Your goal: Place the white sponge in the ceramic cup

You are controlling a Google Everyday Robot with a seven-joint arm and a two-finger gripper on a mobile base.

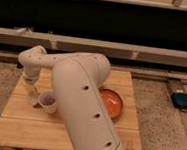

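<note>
The ceramic cup is a small pale round cup standing on the left part of the wooden table. My gripper hangs down from the wrist, just left of the cup, close to it and low over the table. The white sponge cannot be made out on its own. It is hidden by my arm. My thick white arm crosses the middle of the table from the lower right and hides what lies behind it.
A wide orange-red bowl sits on the right half of the table, partly behind my arm. A blue object lies on the speckled floor to the right. A long low ledge runs behind the table.
</note>
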